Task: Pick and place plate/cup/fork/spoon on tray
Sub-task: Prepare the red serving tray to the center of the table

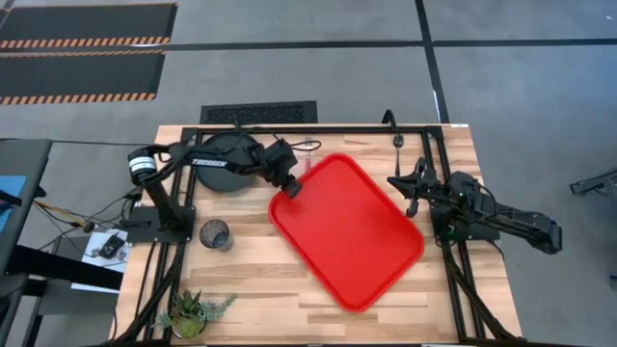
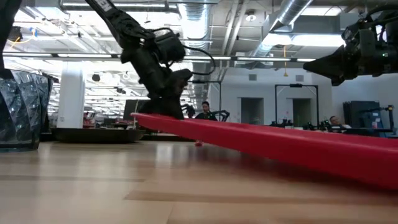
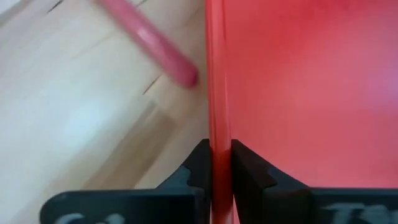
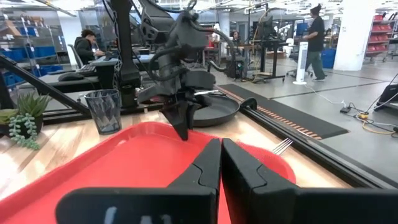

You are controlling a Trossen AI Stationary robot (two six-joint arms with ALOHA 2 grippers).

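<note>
High view: left claw (image 1: 290, 190) pinches the tray (image 1: 352, 231) rim, lifting that corner.

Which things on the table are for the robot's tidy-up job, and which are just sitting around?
For the job:
- tray, its rim pinched by the left gripper, one end lifted
- plate
- cup
- fork, its red handle and metal tines showing
- spoon

Just sitting around:
- potted plant

Fork (image 3: 152, 45) beside tray (image 3: 311, 93) rim in left wrist view: blurred, only red handle shows, tines cut off. Plate (image 1: 220, 154) partly hidden under left arm.
</note>
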